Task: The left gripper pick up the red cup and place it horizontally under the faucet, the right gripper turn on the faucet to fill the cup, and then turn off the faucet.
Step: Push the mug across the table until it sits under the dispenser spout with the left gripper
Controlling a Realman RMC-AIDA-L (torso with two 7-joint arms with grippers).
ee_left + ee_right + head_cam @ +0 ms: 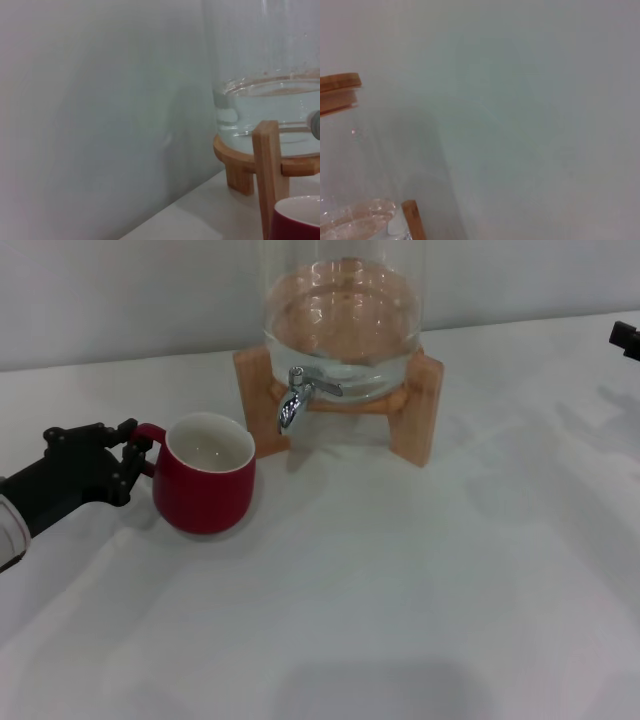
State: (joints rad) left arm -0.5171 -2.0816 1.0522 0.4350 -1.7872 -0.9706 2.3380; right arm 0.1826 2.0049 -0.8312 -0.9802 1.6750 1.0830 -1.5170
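The red cup (205, 488) is held upright just above the white table, left of and in front of the faucet (295, 398), not under its spout. My left gripper (130, 458) is at the cup's left side, above the table, with its fingers closed on the small loop handle (150, 433). The chrome faucet juts from the glass water dispenser (342, 325) on its wooden stand (415, 410). The cup's rim (300, 210) and the stand (267, 170) show in the left wrist view. Only a black tip of my right gripper (625, 340) shows at the far right edge.
The dispenser is partly filled with water and stands at the back middle, close to the pale wall. Its wooden lid (337, 92) shows in the right wrist view. White tabletop (400, 600) stretches in front of and to the right of the stand.
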